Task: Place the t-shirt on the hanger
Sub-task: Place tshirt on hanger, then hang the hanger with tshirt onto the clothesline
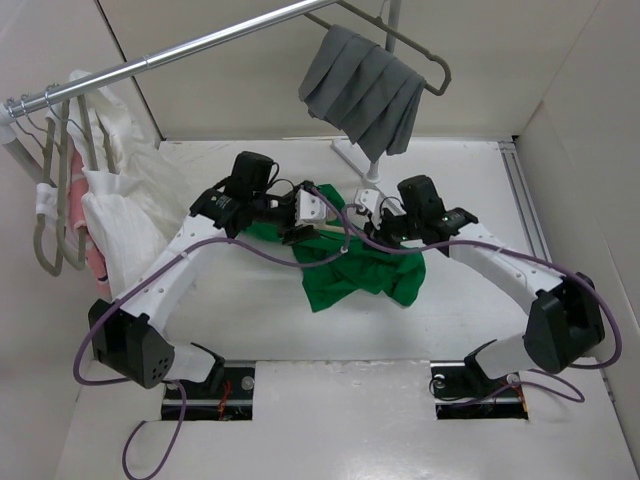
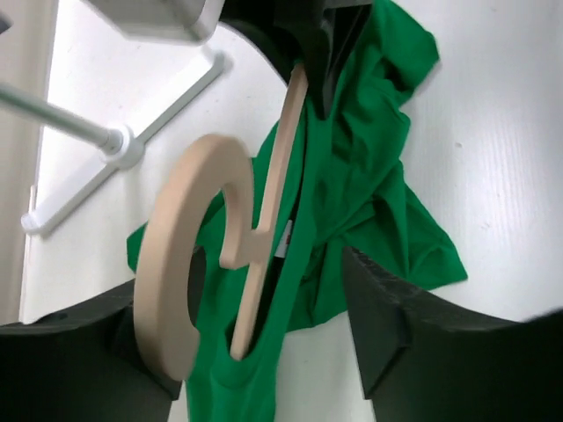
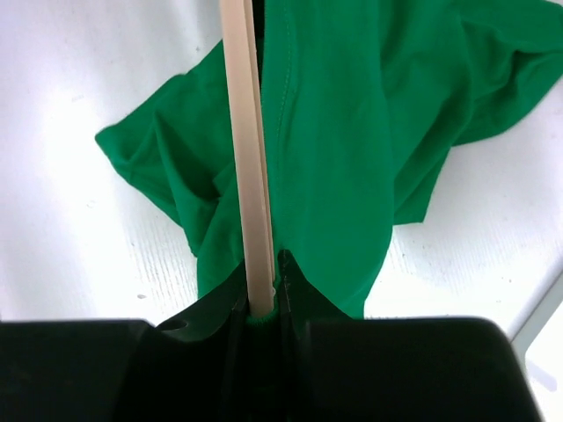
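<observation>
Clothes (image 1: 110, 190) in white and pink hang from a rail (image 1: 180, 50) at far left, well apart from the work. The left hand (image 2: 242, 290) is released. Its fingers (image 2: 387, 334) are spread wide either side of the hanger (image 2: 171, 255), around the hook, and do not seem to press on it.

The hanger's long axis runs left to right between the two hands. Its left end dips into the neck opening of the t-shirt (image 1: 365, 275), just beside the white label (image 2: 283, 239). The rest of the t-shirt lies bunched on the worktop (image 1: 250, 310), mostly below the right hand (image 3: 264, 303).

That hand is clenched on the hanger's right end, and a sliver of green seems pinched in with it. The collar lies directly before the left hand, so that hand looks the nearer one to draw cloth rightward along the hanger.
</observation>
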`<control>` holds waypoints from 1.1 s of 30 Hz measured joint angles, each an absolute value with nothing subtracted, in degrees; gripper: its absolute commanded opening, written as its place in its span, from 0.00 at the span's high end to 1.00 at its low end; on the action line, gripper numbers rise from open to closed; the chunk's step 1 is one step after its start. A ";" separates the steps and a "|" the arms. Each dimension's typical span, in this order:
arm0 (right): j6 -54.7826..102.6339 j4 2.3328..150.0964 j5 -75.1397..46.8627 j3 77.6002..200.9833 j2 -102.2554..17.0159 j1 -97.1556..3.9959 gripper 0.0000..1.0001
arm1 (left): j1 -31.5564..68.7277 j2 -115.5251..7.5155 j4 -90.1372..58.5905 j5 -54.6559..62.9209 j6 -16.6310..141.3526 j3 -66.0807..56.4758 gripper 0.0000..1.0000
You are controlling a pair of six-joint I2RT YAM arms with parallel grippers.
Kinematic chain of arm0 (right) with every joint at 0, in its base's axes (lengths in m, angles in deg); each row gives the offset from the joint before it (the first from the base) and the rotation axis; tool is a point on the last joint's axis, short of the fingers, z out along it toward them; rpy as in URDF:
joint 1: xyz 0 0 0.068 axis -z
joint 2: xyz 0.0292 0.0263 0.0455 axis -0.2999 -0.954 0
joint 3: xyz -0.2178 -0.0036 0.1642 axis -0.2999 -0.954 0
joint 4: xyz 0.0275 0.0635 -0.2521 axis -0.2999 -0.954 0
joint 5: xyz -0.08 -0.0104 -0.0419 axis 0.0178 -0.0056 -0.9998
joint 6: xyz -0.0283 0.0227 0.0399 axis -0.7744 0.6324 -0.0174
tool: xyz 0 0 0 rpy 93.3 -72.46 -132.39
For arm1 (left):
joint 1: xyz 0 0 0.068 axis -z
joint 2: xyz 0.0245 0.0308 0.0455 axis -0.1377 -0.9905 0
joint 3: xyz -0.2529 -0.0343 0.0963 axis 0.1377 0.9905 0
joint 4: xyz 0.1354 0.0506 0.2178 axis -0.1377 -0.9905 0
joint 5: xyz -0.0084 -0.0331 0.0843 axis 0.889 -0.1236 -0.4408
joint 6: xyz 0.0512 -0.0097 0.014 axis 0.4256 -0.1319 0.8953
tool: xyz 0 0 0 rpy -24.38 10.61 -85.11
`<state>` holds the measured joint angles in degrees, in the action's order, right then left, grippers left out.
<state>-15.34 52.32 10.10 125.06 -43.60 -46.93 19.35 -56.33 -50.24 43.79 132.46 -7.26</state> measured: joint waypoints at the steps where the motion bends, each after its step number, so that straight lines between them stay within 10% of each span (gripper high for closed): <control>1: -14.64 51.99 10.36 125.59 -43.51 -46.49 1.00 | 19.35 -56.25 -49.25 43.16 131.13 -7.15 0.36; 6: -10.88 50.61 12.72 129.68 -43.40 -44.15 1.00 | 19.31 -54.82 -42.30 36.23 120.92 -6.37 0.00; 19: -6.05 40.01 11.50 149.50 -43.32 -41.29 1.00 | 15.99 -38.02 -16.80 1.08 95.92 8.15 0.00; 33: -1.33 36.76 3.74 186.11 -50.18 -40.63 1.00 | 16.01 -32.40 -16.40 5.00 90.56 19.53 0.00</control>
<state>-1.33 36.76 3.74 186.11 -50.18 -40.63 16.01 -32.40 -16.40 5.00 90.56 19.53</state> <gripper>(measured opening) 0.166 0.997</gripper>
